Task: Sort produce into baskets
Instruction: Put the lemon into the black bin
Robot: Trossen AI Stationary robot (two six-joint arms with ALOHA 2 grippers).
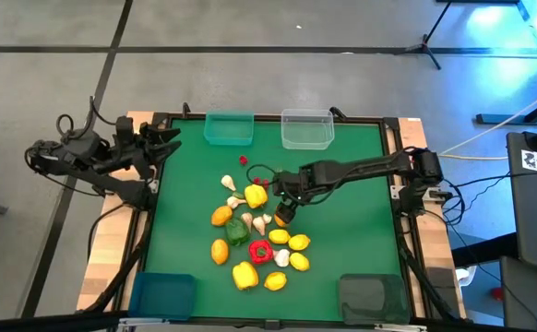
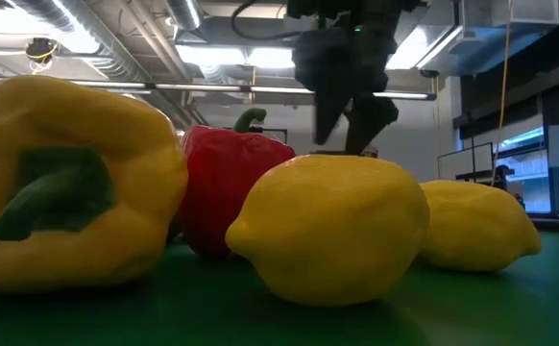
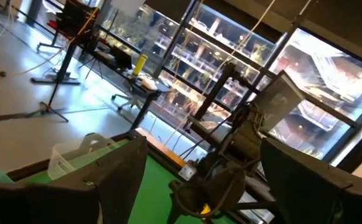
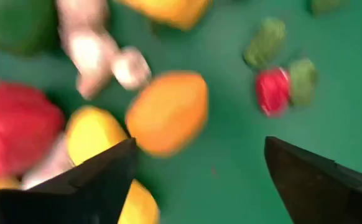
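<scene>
High view shows you the right gripper [image 1: 285, 207], fingers apart, over an orange citrus [image 1: 283, 219] mid-mat. Produce pile sits at its 6 o'clock. Left gripper [image 1: 165, 148] waits open at 9 o'clock.

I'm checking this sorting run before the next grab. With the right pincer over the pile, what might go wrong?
1. The right pincer hangs open over an orange citrus with garlic and a yellow fruit packed close beside it; closing may catch or knock a neighbour.
2. The round lemons may roll across the mat if nudged.
3. The clear basket sits at the far edge, so a weak grip may drop the piece on the way.
</scene>
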